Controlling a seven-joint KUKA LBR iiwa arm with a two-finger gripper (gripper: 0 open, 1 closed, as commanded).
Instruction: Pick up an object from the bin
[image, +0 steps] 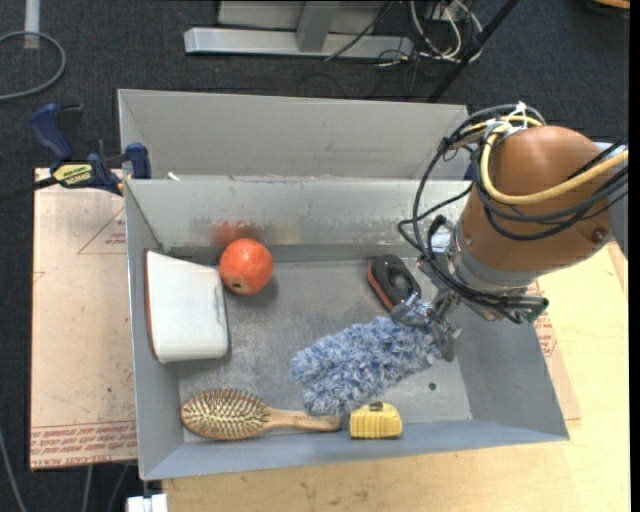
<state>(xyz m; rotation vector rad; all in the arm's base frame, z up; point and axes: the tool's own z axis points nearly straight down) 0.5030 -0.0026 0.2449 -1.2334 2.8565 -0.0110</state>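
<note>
Camera view: gripper (432, 325) is hanging low by the bin's (300, 210) right wall, at the right end of the blue fuzzy cloth (360, 362). I cannot tell how wide it is standing.

A black-and-red item (390, 280) is lying just behind it. Brush (240, 413) and yellow tape (375, 422) are lying along the front edge. White box (185, 305) is sitting at the left wall and red ball (246, 266) by the back wall, both well apart from the gripper.

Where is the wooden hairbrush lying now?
In the camera view the hairbrush lies at the lower left of the bin, along its near wall, below the white box; its handle points right toward a yellow object.
</note>
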